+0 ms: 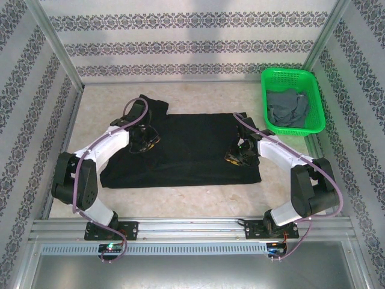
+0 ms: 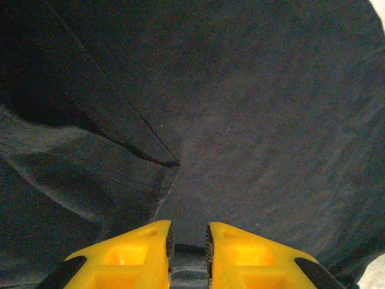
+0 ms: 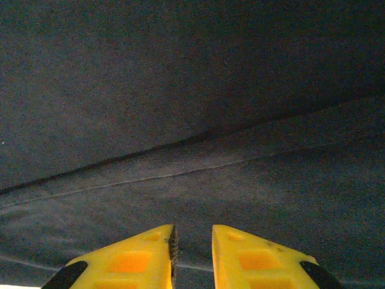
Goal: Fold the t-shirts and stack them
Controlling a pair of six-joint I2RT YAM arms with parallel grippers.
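A: Entry. Where are the shirts?

B: Black shirt point(image 1: 180, 150) is spread mostly flat on the table point(image 1: 198, 201), left of the basket point(image 1: 318, 102) and nearer the arm bases than it. Its end farthest from the basket is bunched. Grey shirt point(image 1: 287, 107) lies crumpled inside the basket.

A: Grippers against the cloth?

B: Left gripper point(image 1: 144, 139) is held above the black shirt's end farthest from the basket. Right gripper point(image 1: 238, 155) is above the end nearest the basket. Each wrist view has black cloth right under the fingertips. Touching or just above: cannot tell.

A: Jaws?

B: Both pairs stand a narrow gap apart. Cloth shows through each gap, and nothing looks pinched.

A: What lies ahead of the fingers?

B: On the left, a crease point(image 2: 168, 161) where one layer laps over another, just beyond the tips. On the right, a long seam point(image 3: 180, 173) runs across, just beyond the tips.

A: Handling, as a judgement?

B: Light, limp, no stiffness. It should sag from any hold and drag on the table rather than slide cleanly. It is not fragile.

A: Where to take hold?

B: At an edge or lapped ridge, where the cloth stands proud enough to pinch. Flat middle cloth gives the jaws little to bite. One hold at each end, matched, so the fold line runs straight.
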